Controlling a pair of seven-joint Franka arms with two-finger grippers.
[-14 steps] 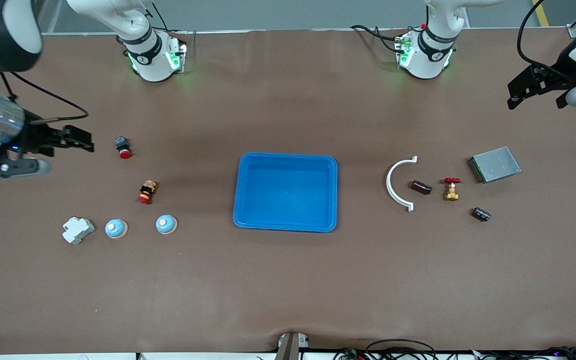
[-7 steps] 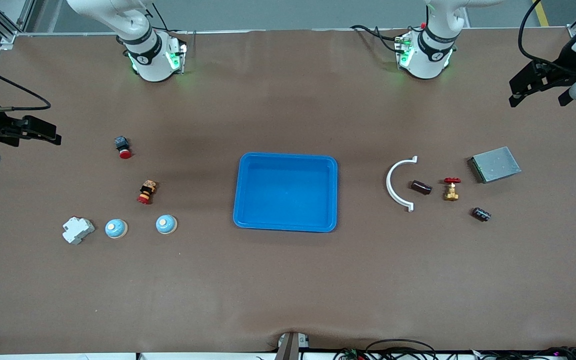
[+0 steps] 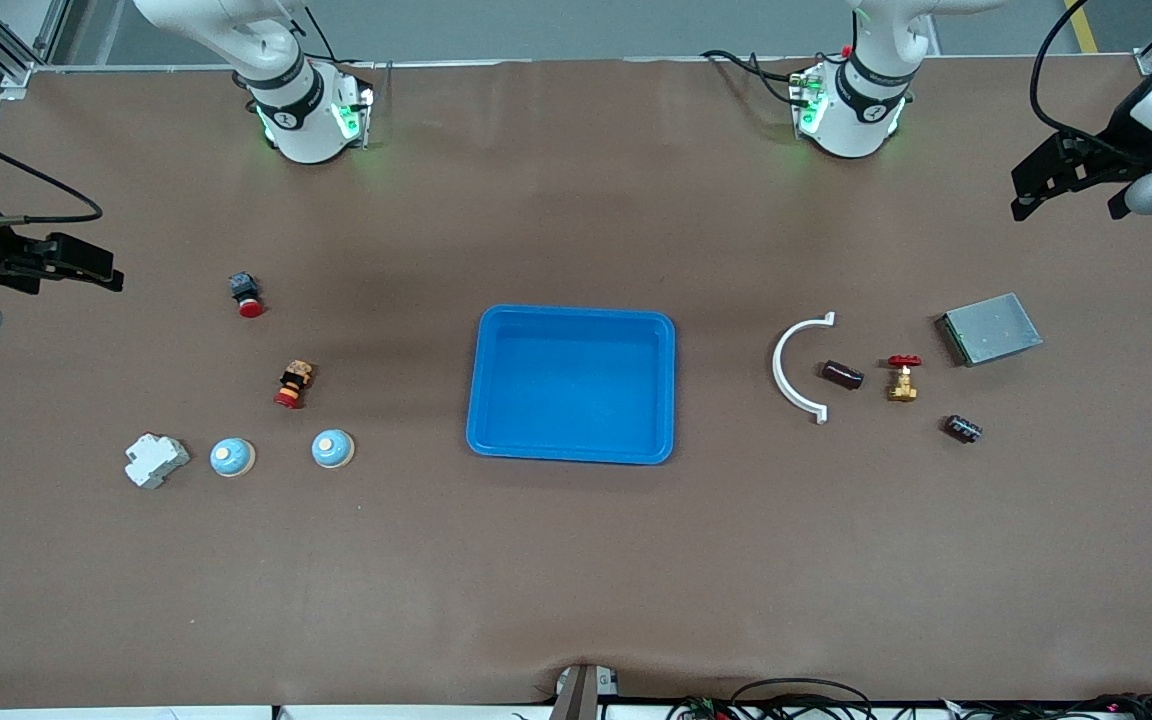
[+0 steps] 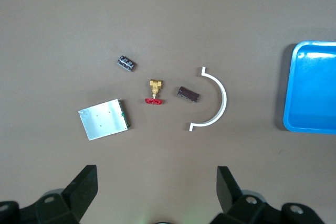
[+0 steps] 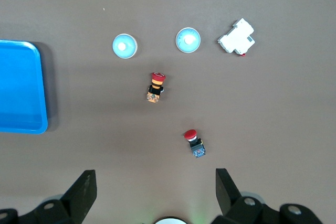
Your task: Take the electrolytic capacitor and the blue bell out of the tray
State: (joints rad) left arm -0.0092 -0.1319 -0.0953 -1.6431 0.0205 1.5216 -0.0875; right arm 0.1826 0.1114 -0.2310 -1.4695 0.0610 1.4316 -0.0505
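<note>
Pulled back since a second ago: right pincer (image 3: 86, 270), spread and holding nothing, now over the bench edge. Both blue bells (image 3: 333, 449) and both capacitors (image 3: 842, 375) lie on the bench, tray (image 3: 572, 316) bare, so likely finished. Left pincer (image 3: 1076, 175), spread, hardly shifted.

It looks like a robot lab: two robot arms (image 3: 281, 85) stand on a big brown desk (image 3: 576, 560) with loose wires (image 3: 796, 695).

Tray (image 4: 311, 94) cut at frame edge
</note>
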